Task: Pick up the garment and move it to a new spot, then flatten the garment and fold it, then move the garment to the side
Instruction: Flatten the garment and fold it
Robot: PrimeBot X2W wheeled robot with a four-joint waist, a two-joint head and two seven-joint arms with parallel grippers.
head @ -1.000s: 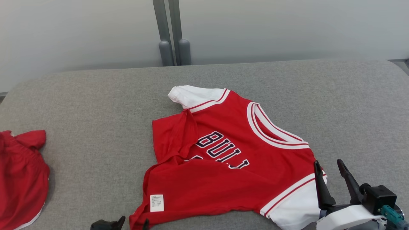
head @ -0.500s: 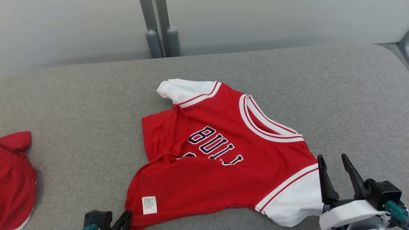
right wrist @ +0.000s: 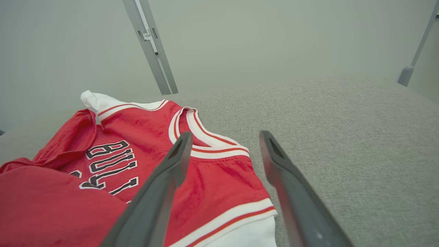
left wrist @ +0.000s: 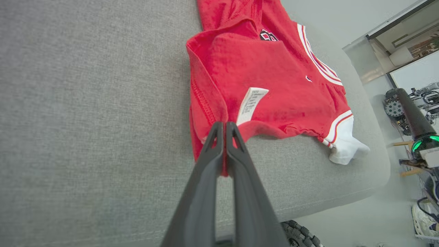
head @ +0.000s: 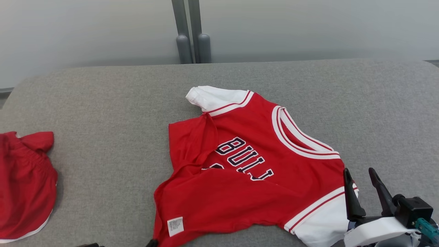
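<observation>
The jersey [head: 240, 195] is red with white sleeves, a white-and-red striped collar and dark lettering edged in white across the chest. It lies rumpled, front up, on the grey cushion [head: 103, 103]. Its lower part is folded up over the lettering, and a white label [head: 175, 226] shows near the hem corner

The right hand [head: 359, 170] has dark fingers [head: 350, 200], white wrist [head: 374, 230].
</observation>
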